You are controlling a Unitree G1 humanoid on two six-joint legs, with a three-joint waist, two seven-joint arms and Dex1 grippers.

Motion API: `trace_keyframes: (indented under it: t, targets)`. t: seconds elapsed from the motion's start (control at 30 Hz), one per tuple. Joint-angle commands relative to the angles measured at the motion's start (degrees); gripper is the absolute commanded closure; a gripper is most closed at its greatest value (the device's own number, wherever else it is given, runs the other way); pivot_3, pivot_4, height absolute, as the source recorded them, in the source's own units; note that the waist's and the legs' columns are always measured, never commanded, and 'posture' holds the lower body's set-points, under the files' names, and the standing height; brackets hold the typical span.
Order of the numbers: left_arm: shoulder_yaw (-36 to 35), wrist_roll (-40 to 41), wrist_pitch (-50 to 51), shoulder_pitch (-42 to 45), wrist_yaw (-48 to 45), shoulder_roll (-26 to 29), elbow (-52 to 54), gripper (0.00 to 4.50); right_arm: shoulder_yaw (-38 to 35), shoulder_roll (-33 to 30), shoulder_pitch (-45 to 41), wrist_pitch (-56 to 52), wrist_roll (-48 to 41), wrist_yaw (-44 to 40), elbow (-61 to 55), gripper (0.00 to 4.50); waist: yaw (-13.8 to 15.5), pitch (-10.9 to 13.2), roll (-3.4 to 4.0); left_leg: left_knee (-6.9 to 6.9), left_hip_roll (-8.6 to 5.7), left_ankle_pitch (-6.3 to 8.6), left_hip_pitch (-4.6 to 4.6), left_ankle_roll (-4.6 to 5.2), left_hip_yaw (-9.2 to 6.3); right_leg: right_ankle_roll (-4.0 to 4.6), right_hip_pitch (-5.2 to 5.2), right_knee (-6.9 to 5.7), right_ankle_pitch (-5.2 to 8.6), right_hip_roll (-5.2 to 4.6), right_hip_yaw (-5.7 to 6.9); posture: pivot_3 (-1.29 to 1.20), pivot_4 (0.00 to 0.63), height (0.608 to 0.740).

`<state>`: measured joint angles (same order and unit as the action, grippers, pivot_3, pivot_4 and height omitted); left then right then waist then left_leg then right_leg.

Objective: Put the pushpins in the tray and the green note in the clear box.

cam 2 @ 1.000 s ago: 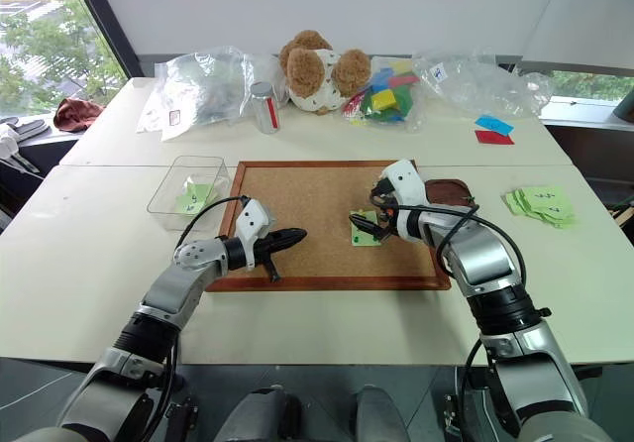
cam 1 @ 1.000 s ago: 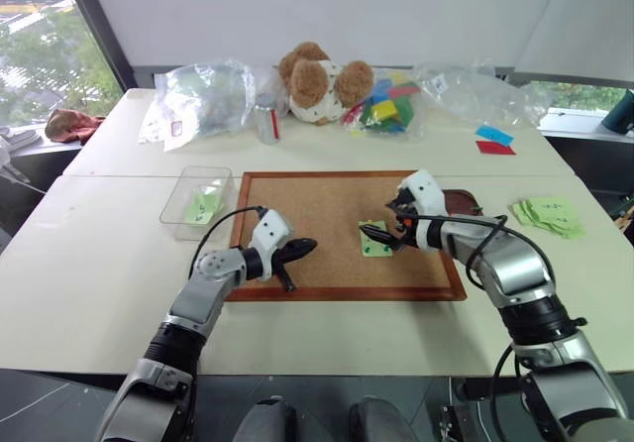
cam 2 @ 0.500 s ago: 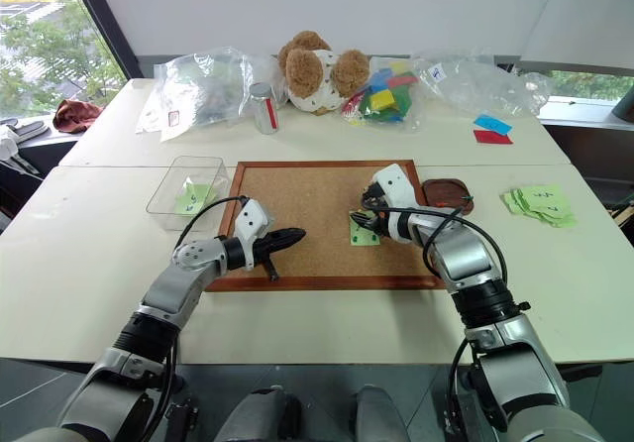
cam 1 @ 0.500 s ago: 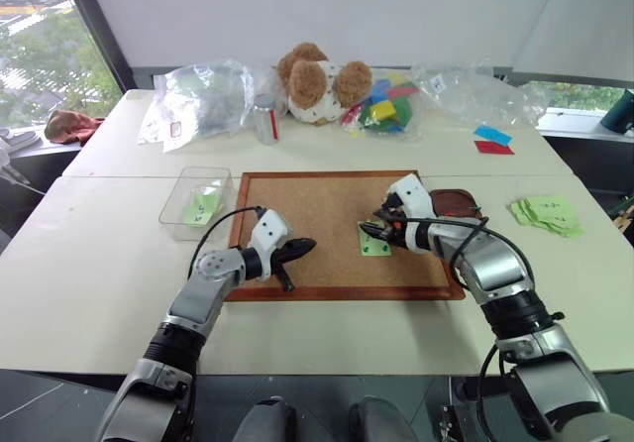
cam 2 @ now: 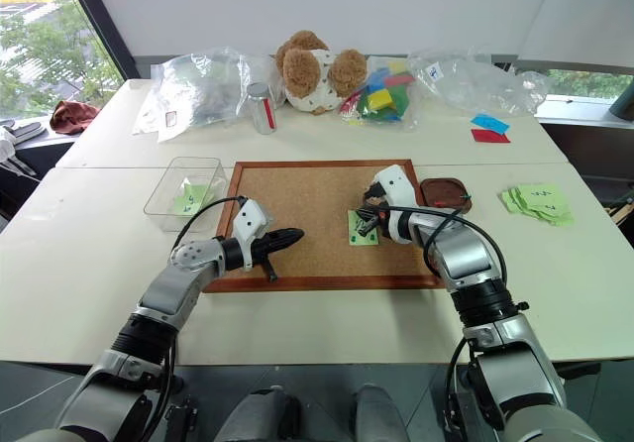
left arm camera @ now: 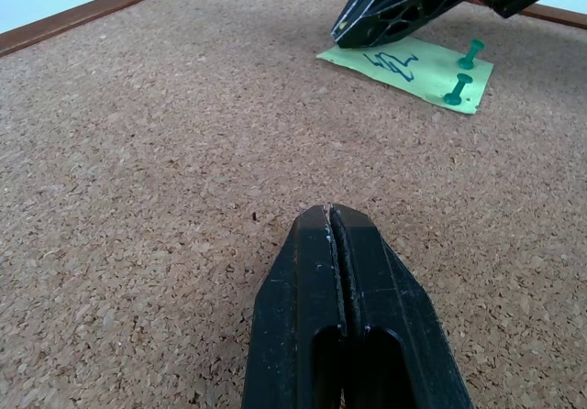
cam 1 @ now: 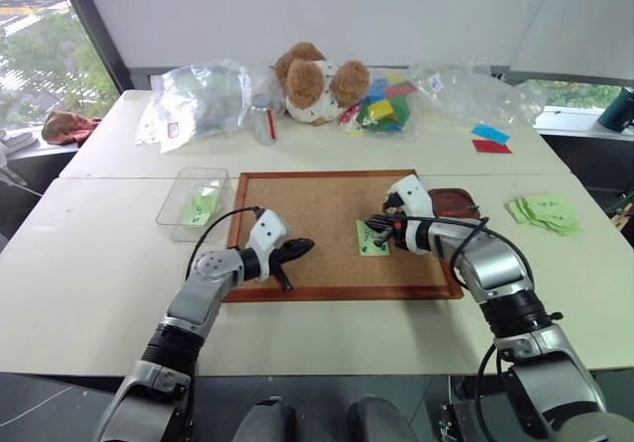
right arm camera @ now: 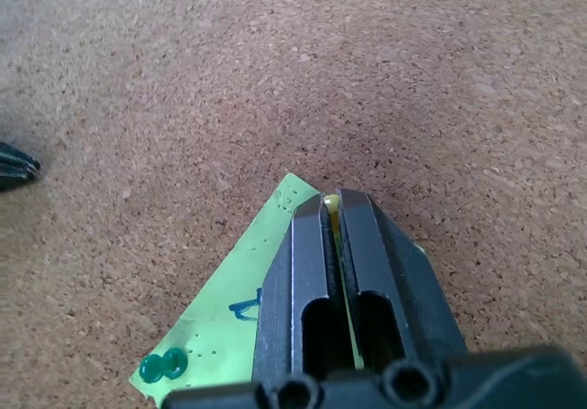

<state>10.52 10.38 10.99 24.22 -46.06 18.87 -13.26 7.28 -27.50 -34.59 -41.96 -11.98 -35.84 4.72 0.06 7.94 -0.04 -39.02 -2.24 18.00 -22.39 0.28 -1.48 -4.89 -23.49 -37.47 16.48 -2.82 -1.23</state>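
A wood-framed corkboard lies flat on the white table, and everything else sits around it. The green note lies on the cork toward the board's right half, with its dark scribble facing up and two pushpins standing in it side by side near one edge. The right end effector is clenched, its black fingers pressed together with their tips over a corner of the note, at the end away from the pins; a yellow pushpin shows between the tips, but whether the paper is really pinched or merely lies under them cannot be told. The left end effector is also clenched and empty, hovering just above the bare cork near the board's lower left part, well apart from the note and pointing toward it. The tray sits on the table just beside the board's right edge, close behind the right arm. The clear box stands just off the board's left edge with a green slip inside it. A pile of green slips lies farther to the right of the tray.
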Motion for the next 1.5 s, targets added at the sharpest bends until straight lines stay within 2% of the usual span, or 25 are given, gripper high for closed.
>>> trace_keyframes:
  t: [0.03,0.23,0.4,0.7,0.87,1.07,1.1,1.17,1.27,1.5]
  targets:
    - [1.32,-1.91,2.35,-2.2,-0.03,0.87,-1.83,4.5,-5.56,-0.83,-1.68,-2.95,-2.83,1.11,-7.18,4.48,0.01,-0.02,0.03,0.0,0.0,0.0,0.0,0.0,0.0,0.0,0.0,0.0,0.0,0.0,0.0,0.0,0.15,0.74]
    - [1.33,-2.06,2.64,-2.39,-0.2,0.93,-1.82,4.5,-13.15,-1.81,-3.94,-5.37,-3.97,5.51,-7.98,4.48,-0.69,-0.03,0.04,0.02,0.0,0.01,0.02,0.02,-0.01,0.0,0.02,0.0,0.0,0.0,-0.01,0.0,0.15,0.74]
    - [1.18,-1.99,2.75,-2.41,-0.17,0.95,-1.79,4.5,-18.22,-4.18,-6.14,0.74,-1.09,10.45,3.11,4.48,-0.66,-0.03,0.04,0.03,0.0,0.01,0.02,0.02,-0.01,0.0,0.03,0.02,0.0,-0.01,-0.01,0.0,0.15,0.74]
    - [1.2,-1.93,2.81,-2.65,-0.16,0.98,-1.18,4.5,-16.96,-5.18,-10.64,12.13,2.6,10.82,27.44,4.48,-0.89,-0.08,0.13,0.07,0.0,0.01,0.07,0.02,0.02,0.0,0.07,0.01,0.0,-0.01,-0.02,0.0,0.15,0.74]
    - [1.03,-1.91,2.91,-2.93,0.22,0.98,-0.8,4.5,-16.99,-4.54,-10.9,14.4,2.45,9.75,33.98,4.48,-0.88,-0.08,0.13,0.08,0.0,0.01,0.06,0.01,0.02,0.0,0.06,0.01,0.0,-0.01,-0.01,0.0,0.15,0.74]
    - [0.97,-1.87,3.1,-3.49,0.15,1.29,-0.3,4.5,-16.79,-4.44,-10.33,15.21,2.42,9.03,35.43,4.48,-0.96,-0.08,0.15,0.08,0.01,0.01,0.06,0.01,0.02,0.0,0.06,0.01,0.0,-0.01,-0.02,0.0,0.15,0.74]
    - [0.99,-1.9,3.07,-3.48,0.1,1.33,-0.34,4.5,-16.77,-4.43,-10.29,15.17,2.46,9.05,35.47,3.92,-0.96,-0.08,0.15,0.08,0.01,0.01,0.07,0.01,0.02,0.0,0.06,0.01,0.0,-0.01,-0.02,0.0,0.15,0.74]
    - [1.01,-1.91,3.04,-3.45,0.06,1.38,-0.39,4.5,-16.92,-4.36,-10.28,14.93,2.31,9.07,35.42,3.2,-0.95,-0.08,0.15,0.08,0.01,0.01,0.06,0.01,0.02,0.0,0.06,0.01,0.0,-0.01,-0.02,0.0,0.15,0.74]
    - [1.05,-1.92,3.08,-3.44,0.12,1.31,-0.3,4.5,-17.27,-4.61,-10.27,14.2,1.87,8.84,34.33,1.77,-0.94,-0.08,0.15,0.09,0.01,0.01,0.06,0.01,0.02,0.0,0.06,0.02,0.0,-0.01,-0.02,0.0,0.15,0.74]
    - [1.08,-1.93,2.97,-3.53,0.21,1.14,-0.48,4.5,-18.08,-5.46,-10.14,11.11,0.64,8.0,29.8,1.77,-0.94,-0.08,0.16,0.1,0.01,0.01,0.06,0.01,0.02,0.0,0.05,0.02,0.0,-0.01,-0.03,0.0,0.15,0.74]
